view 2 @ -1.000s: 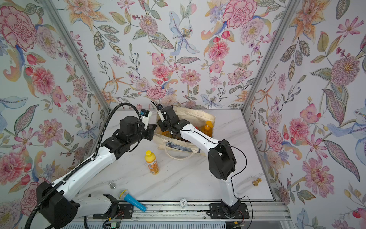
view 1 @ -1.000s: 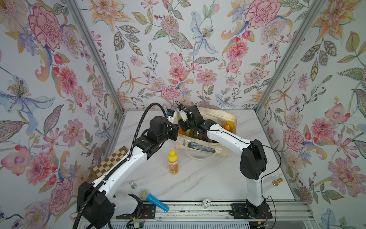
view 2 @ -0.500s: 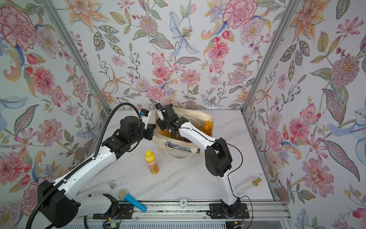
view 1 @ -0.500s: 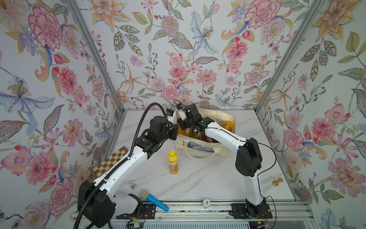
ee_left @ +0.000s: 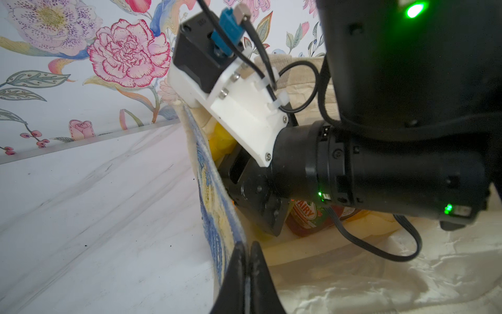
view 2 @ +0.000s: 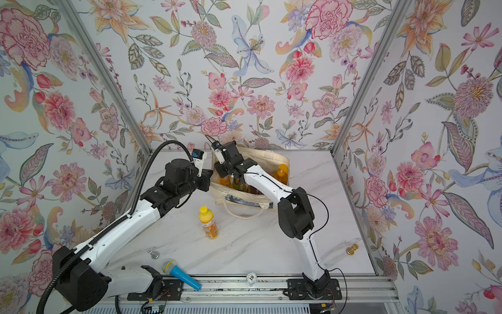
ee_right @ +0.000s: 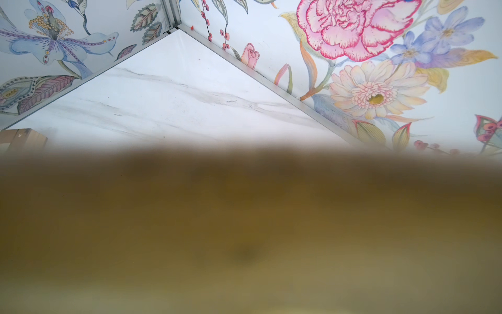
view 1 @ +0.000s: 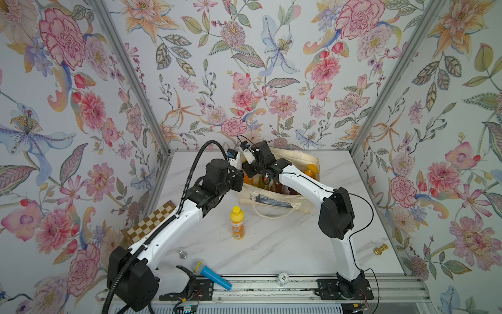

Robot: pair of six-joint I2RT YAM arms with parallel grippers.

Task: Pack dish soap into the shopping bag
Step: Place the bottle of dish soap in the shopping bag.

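Right elbow (view 1: pixel 336 214) has swung inward; right end effector (view 1: pixel 252 175) reaches inside the shopping bag (view 1: pixel 296 159), grip hidden. Left end effector (ee_left: pixel 245 261) pinches its rim open. One dish soap bottle (view 1: pixel 237 223) stands on the bench (view 1: pixel 271 244).

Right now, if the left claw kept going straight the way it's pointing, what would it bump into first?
The shopping bag: the left claw is shut on its rim. Straight past that, it would probably meet the right arm inside the bag, though depth is unclear.
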